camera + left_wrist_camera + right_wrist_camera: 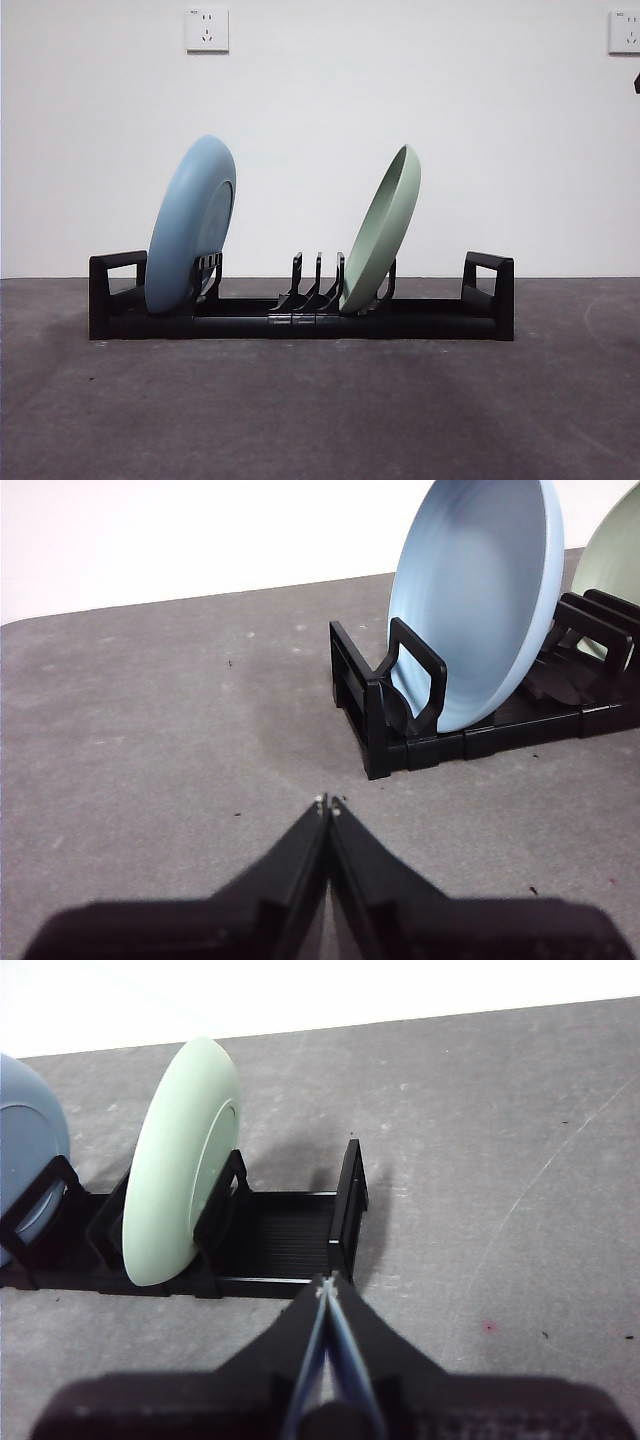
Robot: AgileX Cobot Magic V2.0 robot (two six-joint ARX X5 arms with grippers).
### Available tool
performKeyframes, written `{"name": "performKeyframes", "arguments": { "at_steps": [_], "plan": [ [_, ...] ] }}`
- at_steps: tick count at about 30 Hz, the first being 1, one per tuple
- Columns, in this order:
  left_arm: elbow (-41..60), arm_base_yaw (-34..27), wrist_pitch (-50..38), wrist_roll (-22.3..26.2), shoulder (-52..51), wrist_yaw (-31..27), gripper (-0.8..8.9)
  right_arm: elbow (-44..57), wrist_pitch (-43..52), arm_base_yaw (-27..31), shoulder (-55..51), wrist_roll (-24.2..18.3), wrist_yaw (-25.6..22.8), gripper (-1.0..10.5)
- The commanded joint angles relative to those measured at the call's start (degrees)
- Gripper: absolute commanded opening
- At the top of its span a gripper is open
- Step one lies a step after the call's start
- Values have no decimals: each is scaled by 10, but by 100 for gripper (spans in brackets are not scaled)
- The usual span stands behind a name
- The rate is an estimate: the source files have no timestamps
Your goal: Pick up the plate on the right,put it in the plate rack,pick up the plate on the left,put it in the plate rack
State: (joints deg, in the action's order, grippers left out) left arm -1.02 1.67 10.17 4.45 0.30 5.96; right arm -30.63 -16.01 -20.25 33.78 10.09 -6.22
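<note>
On the grey surface, the plate rack already holds both plates upright: blue plate toward one end, green plate mid-rack. Left gripper and right gripper sit closed, empty, clear of opposite rack ends; judged complete.

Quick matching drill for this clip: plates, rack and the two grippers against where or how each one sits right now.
Things:
1. blue plate
2. green plate
3. plate rack
4. left gripper

States:
A. long, black, lying on the table
B. shut, holding nothing
C. leaning in prongs near the rack's middle
D. leaning by one end handle

Pairs: 1-D, 2-C, 3-A, 4-B. The right gripper is shut too.
</note>
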Motion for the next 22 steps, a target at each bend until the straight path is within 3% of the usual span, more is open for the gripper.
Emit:
{"name": "performKeyframes", "arguments": {
  "at_steps": [1,10,12,14,17,22],
  "plan": [
    [8,-2,0,-3,-1,1,-4,3,3,0,0,5,-2,1],
    [8,-2,0,-3,-1,1,-4,3,1,0,-2,2,-2,1],
    [8,-2,0,-3,-1,1,-4,5,-10,12,-23,-43,-15,1],
    [8,-2,0,-3,-1,0,-4,19,-16,43,-55,-63,0,1],
    [8,-2,0,-3,-1,1,-4,81,-1,107,-144,-76,76,1],
    [8,-2,0,-3,-1,1,-4,223,80,141,-285,-78,80,1]
  ]
}}
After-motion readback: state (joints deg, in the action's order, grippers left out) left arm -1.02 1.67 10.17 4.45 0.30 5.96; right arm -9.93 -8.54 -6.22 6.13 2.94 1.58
